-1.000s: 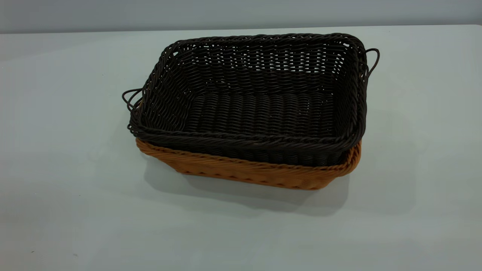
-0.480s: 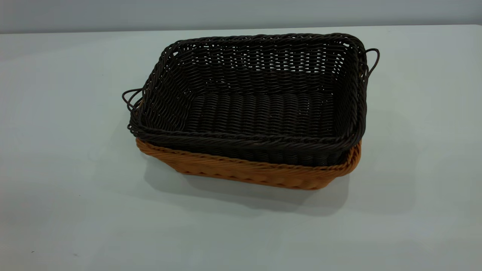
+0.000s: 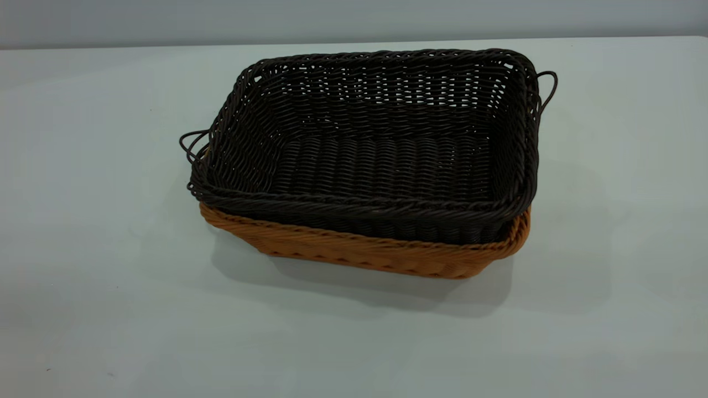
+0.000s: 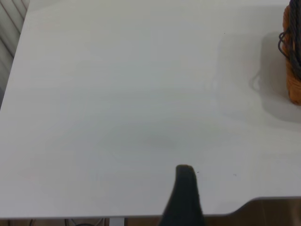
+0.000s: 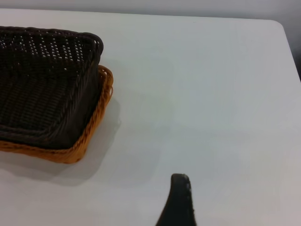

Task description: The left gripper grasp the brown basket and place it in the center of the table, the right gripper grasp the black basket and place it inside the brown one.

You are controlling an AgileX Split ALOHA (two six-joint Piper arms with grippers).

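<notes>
Black basket [image 3: 381,149]: nested inside the brown basket [image 3: 365,251], its braided rim riding just above the orange-brown rim; thin loop handles jut out at either end.
Brown basket: resting on the table [image 3: 88,221] near mid-table in the exterior view, its near wall and rim the only parts showing beneath the dark one.
Left gripper [image 4: 184,197]: hovering over bare tabletop, well apart from the baskets, which show only as a sliver at the edge of the left wrist view; one dark finger is visible and nothing is in it, but whether it is spread or closed cannot be told.
Right gripper [image 5: 178,201]: likewise clear of the stack, holding nothing; a single finger shows, so its opening cannot be judged.
Step in hand: both placements look complete; the arms appear retired.
Next move: seemingly none beyond parking; the upper basket sits slightly proud of the lower one.
</notes>
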